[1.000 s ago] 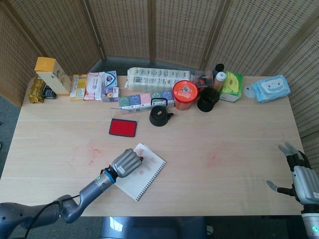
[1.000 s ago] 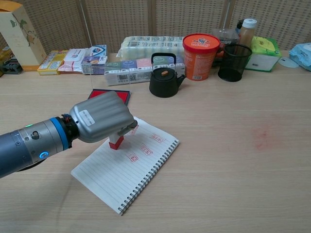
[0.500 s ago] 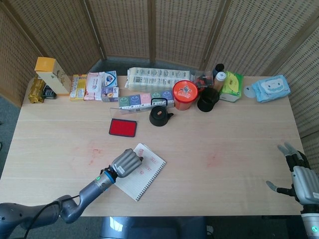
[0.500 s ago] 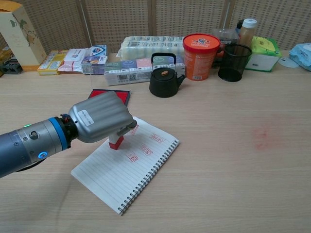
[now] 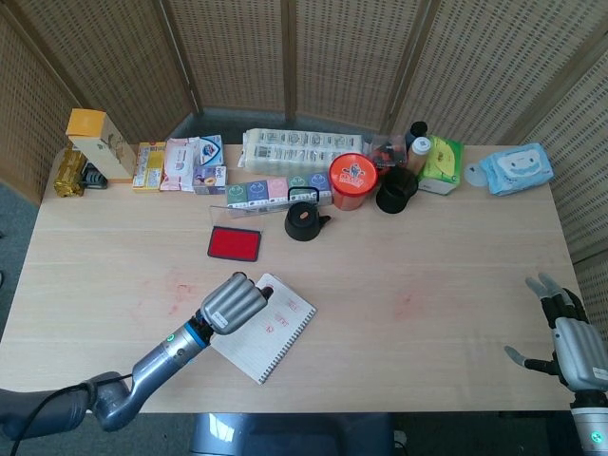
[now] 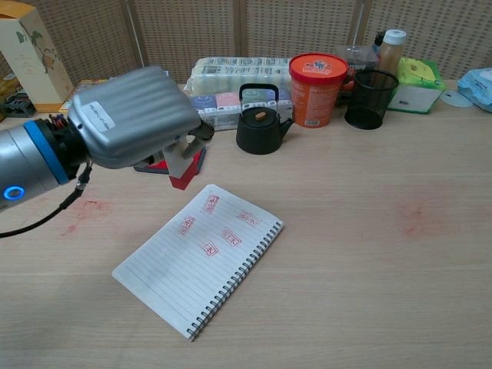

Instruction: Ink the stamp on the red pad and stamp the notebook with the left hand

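My left hand [image 6: 131,115] [image 5: 231,302] grips the stamp [image 6: 181,167], whose red base hangs in the air above the notebook's far left corner. The spiral notebook [image 6: 201,254] [image 5: 275,328] lies open near the table's front, with several red stamp marks on its page. The red ink pad [image 5: 234,243] sits behind it; in the chest view my hand hides most of the pad. My right hand [image 5: 575,342] hovers at the table's front right edge, fingers apart, holding nothing.
A black kettle [image 6: 260,121], an orange tub [image 6: 317,78] and a black mesh cup [image 6: 370,99] stand behind the notebook. Boxes and packets [image 5: 180,163] line the back edge. Faint red smudges [image 6: 416,216] mark the wood on the right.
My left hand has lifted the stamp off the notebook page and moved it up and to the left, leaving a fresh red mark. The right hand stays put.
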{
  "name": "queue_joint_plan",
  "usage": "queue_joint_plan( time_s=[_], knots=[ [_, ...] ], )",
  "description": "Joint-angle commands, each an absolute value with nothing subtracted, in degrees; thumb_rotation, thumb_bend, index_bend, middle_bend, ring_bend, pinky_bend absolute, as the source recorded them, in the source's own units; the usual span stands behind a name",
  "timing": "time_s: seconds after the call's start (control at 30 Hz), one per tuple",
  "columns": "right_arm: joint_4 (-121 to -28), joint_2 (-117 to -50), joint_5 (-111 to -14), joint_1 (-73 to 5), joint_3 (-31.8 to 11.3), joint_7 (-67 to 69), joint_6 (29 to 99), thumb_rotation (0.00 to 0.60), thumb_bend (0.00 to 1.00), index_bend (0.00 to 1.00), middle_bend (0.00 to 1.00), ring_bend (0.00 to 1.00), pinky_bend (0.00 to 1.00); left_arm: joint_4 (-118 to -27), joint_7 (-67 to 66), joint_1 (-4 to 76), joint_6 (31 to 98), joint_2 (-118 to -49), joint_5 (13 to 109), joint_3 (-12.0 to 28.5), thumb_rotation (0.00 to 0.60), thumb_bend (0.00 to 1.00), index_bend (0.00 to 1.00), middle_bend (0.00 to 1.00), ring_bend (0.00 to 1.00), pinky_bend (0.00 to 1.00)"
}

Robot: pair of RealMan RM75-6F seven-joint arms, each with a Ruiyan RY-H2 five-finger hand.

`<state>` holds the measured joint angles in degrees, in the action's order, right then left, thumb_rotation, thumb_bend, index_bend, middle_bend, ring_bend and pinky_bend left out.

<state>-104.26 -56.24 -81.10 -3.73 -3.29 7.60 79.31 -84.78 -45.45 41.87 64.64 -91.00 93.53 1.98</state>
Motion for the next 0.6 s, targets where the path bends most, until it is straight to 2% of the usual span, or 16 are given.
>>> queue_joint_plan(
  time_s=[0.03,0.33,0.6],
  knots=[
    [-104.3,-56.3,-81.1,-3.7,-3.2,7.5,79.3,0.6,0.1,0.0,0.0,0.0,0.0,-87.1,-46.8,41.2,64.8,-89.0,94.1,1.3,0.6,0.39,0.63,1.0,1.0,1.0],
    [-104.3,-56.4,-81.1,-3.5,-3.1,7.2,79.6,0.6,0.1,0.0,0.0,0.0,0.0,-83.1,-46.3,39.3,62.9,-91.3,94.9,-3.0,0.6,0.38,0.63,1.0,1.0,1.0],
    [-104.2,-56.3,-81.1,-3.6,-3.1,7.5,79.5,0.6,0.1,0.0,0.0,0.0,0.0,-78.2,-43.8,38.0,62.4,-94.5,95.8,-5.0,0.6,0.38,0.63,1.0,1.0,1.0]
  ],
)
